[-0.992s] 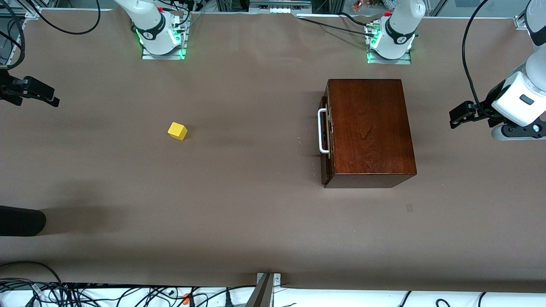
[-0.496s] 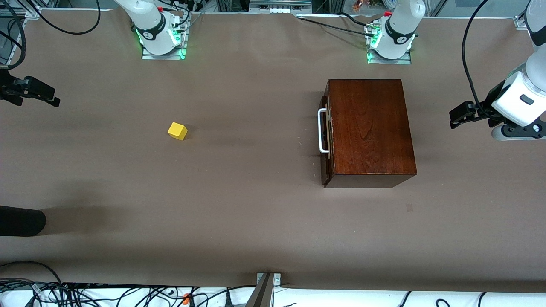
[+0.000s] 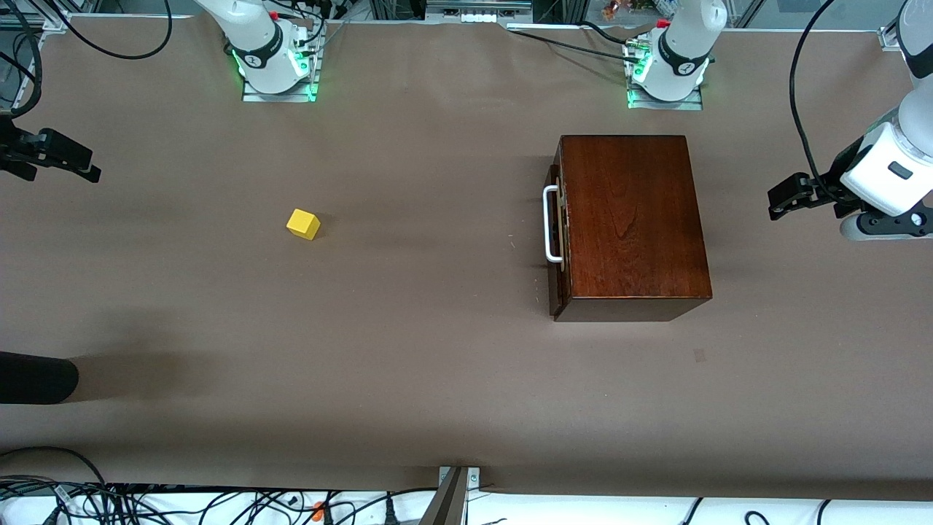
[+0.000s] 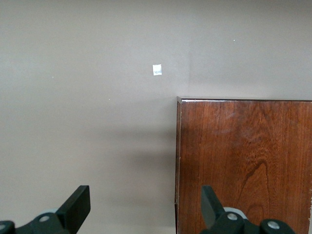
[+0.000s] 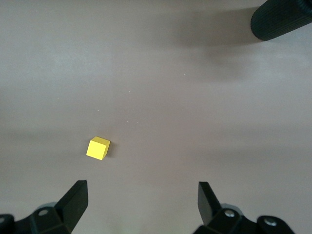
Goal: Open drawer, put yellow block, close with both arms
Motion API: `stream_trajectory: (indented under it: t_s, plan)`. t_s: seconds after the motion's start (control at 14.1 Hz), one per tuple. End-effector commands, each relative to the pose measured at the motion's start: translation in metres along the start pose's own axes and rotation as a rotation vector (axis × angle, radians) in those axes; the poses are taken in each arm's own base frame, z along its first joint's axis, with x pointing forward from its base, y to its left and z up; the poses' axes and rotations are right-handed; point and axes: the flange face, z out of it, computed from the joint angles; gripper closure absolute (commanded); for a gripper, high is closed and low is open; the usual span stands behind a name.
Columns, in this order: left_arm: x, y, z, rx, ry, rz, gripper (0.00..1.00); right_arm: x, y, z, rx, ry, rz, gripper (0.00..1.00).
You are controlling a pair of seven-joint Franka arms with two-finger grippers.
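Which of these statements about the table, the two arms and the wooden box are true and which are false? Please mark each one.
1. The small bright yellow cube lies on the bare brown table. True.
2. The drawer with the white U-shaped bar handle is pulled far out of the glossy dark mahogany box. False: it is pushed in.
3. The left gripper has open, empty fingers. True.
4. The right gripper holds the cube. False: it holds nothing.
5. The cube rests on the box. False: they are apart.

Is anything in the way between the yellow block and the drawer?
No, only bare table lies between the yellow block and the drawer. The drawer itself is shut, its white handle facing the block.
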Motion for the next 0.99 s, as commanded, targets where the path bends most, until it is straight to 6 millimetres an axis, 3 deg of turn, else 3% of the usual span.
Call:
stream_trajectory:
  t_s: [0.0, 0.14, 0.57, 0.64, 0.92]
  plan:
    - [-0.001, 0.000, -0.008, 0.012, 0.023, 0.010, 0.00, -0.001, 0.000, -0.007, -0.012, 0.003, -0.018, 0.00]
    - [-0.002, 0.015, -0.013, 0.010, 0.032, 0.044, 0.00, -0.001, 0.000, -0.007, -0.012, 0.001, -0.018, 0.00]
    - [-0.005, 0.031, -0.034, 0.017, 0.075, 0.067, 0.00, -0.001, -0.003, -0.005, -0.021, -0.008, -0.022, 0.00]
    - [0.001, 0.031, -0.026, 0.017, 0.062, 0.074, 0.00, -0.001, -0.002, -0.005, -0.022, -0.007, -0.022, 0.00]
    - [0.002, 0.018, -0.027, 0.015, 0.057, 0.056, 0.00, -0.001, -0.002, -0.005, -0.026, -0.007, -0.024, 0.00]
